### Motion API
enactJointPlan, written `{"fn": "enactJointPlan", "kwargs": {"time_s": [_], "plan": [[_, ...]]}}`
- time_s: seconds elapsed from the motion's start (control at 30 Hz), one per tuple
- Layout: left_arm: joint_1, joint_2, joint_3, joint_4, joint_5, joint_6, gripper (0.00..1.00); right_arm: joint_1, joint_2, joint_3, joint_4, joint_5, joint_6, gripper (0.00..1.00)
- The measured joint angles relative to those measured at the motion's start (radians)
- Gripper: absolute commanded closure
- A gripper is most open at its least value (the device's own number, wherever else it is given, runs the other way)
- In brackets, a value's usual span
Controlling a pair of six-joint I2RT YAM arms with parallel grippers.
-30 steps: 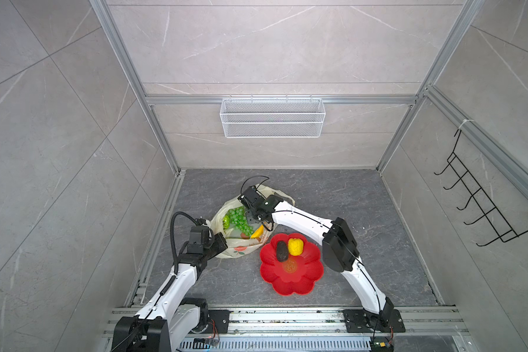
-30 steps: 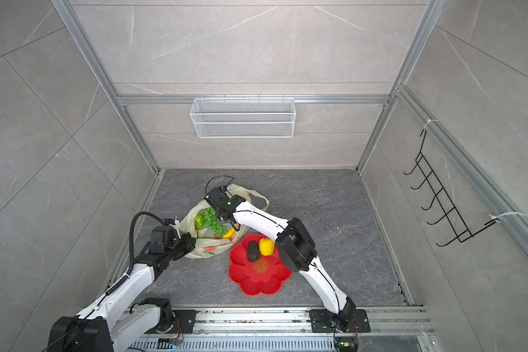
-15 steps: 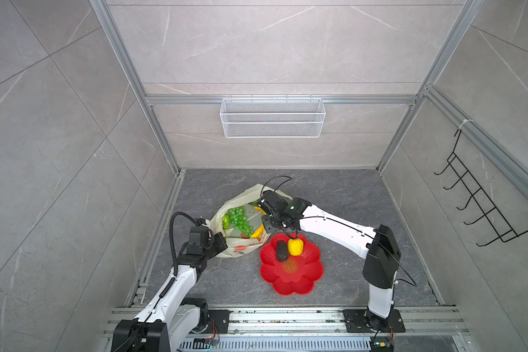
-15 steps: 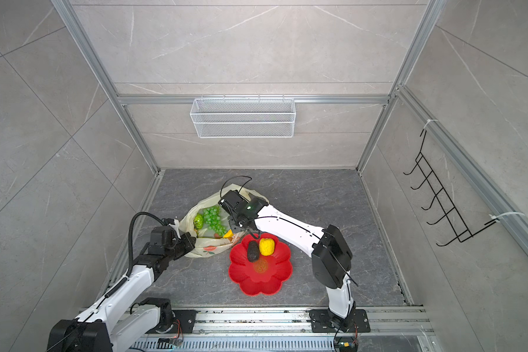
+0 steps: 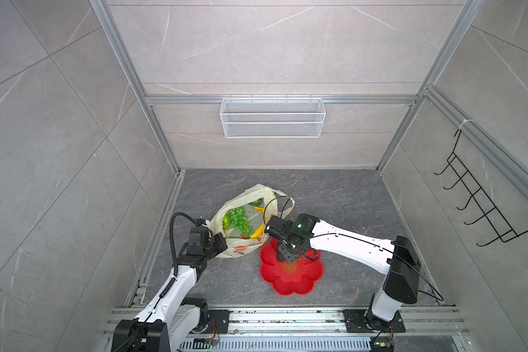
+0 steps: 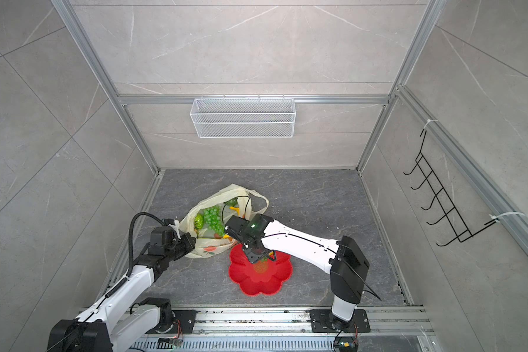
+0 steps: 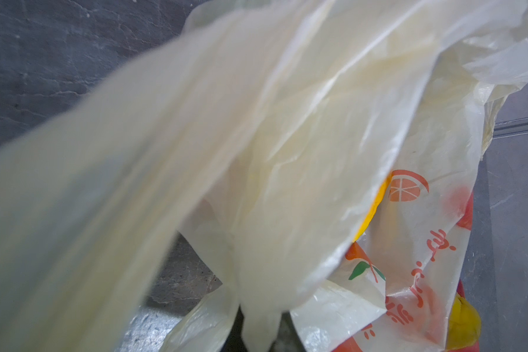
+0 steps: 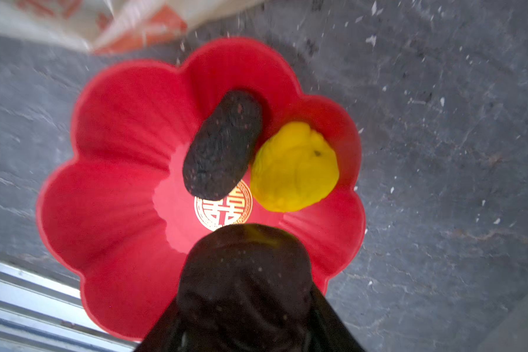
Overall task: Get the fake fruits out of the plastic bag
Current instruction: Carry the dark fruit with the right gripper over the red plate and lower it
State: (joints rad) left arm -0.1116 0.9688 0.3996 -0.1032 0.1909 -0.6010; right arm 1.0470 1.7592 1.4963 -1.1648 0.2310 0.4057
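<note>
The plastic bag [image 5: 250, 195] [image 6: 226, 192] lies open on the floor with fake fruits inside: a green grape bunch [image 5: 240, 221] [image 6: 213, 218], a yellow banana [image 5: 258, 232] and a green knobbly ball [image 5: 225, 221]. My left gripper [image 5: 218, 241] [image 7: 261, 341] is shut on a strip of the bag [image 7: 287, 122] at its near left edge. Above the red flower-shaped plate [image 5: 290, 289] [image 8: 119, 183], my right gripper [image 5: 288, 257] [image 8: 244, 304] is shut on a dark mangosteen [image 8: 244, 268]. On the plate lie a dark-brown piece [image 8: 223, 146] and a yellow lemon [image 8: 296, 167], both mostly hidden under the arm in both top views.
A white wire basket [image 5: 272, 117] hangs on the back wall and a black hook rack [image 5: 482, 207] on the right wall. An aluminium rail [image 5: 272, 317] runs along the front edge. Tiled walls close in the grey floor [image 5: 333, 195].
My right gripper has come out of the bag's mouth and swung to the front right, carrying the dark mangosteen over the plate. The left arm has not moved.
</note>
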Motion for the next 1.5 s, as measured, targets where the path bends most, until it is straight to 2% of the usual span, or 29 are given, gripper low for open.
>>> {"fn": "enactJointPlan", "kwargs": {"time_s": [0.4,1.17,1.5], "plan": [[0.0,0.0,0.0,0.0,0.002,0.0,1.0,0.003,0.077,-0.112,-0.069,-0.042,-0.016,0.52],[0.0,0.0,0.0,0.0,0.003,0.0,1.0,0.003,0.143,-0.143,-0.094,-0.053,-0.049,0.48],[0.0,0.0,0.0,0.0,0.003,0.0,1.0,0.003,0.159,-0.143,-0.108,-0.036,-0.067,0.38]]}}
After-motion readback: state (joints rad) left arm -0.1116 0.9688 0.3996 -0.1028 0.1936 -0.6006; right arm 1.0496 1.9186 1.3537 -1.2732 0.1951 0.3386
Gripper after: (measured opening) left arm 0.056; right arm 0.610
